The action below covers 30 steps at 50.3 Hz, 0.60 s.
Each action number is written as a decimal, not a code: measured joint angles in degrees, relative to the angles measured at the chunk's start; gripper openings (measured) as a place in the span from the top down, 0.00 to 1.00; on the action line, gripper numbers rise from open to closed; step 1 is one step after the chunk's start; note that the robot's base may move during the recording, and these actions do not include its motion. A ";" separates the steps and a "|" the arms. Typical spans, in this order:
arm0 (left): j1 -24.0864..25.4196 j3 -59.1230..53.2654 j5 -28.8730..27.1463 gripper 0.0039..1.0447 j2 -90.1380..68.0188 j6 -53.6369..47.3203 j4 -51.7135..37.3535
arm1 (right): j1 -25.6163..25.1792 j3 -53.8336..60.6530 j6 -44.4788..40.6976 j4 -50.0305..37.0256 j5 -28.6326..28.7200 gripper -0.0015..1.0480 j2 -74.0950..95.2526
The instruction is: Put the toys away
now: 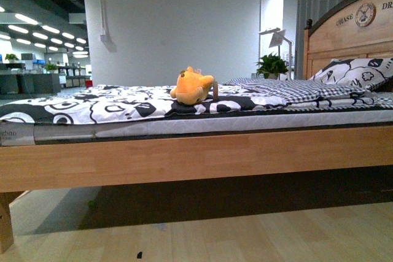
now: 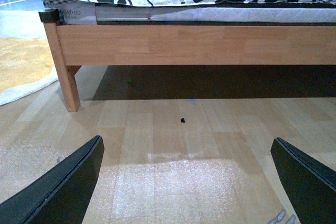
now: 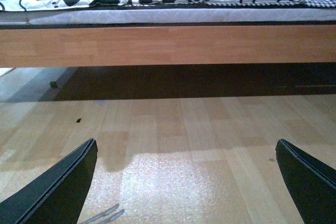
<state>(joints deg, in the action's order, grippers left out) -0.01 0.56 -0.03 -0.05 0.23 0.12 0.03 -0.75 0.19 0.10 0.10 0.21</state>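
Atop the bed [image 1: 184, 128], near its middle, lies the plush toy [image 1: 193, 87]. Left claw [image 2: 186, 139] and right claw [image 3: 186, 141] hang spread apart, empty, low before the bed; rising carelessly, either could strike its rail [image 1: 184, 157].

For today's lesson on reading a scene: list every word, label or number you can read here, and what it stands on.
"CHASE": on the wooden headboard, left of its round emblem.
"DR": on the headboard right of the emblem, cut off by the picture edge.
"gbao": on the mattress label; its start is unreadable.
The emblem's own marks are too small to read.
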 joint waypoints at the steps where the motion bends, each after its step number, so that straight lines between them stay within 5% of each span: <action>1: 0.00 0.00 0.00 0.05 0.00 0.00 0.00 | 0.02 0.00 0.00 0.00 -0.02 0.00 0.00; 30: 0.00 0.00 0.00 0.05 0.00 0.00 0.00 | 0.02 -0.02 0.00 0.00 0.00 0.00 0.00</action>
<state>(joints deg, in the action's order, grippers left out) -0.01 0.56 -0.03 -0.05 0.23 0.12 0.05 -0.78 0.19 0.10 0.10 0.21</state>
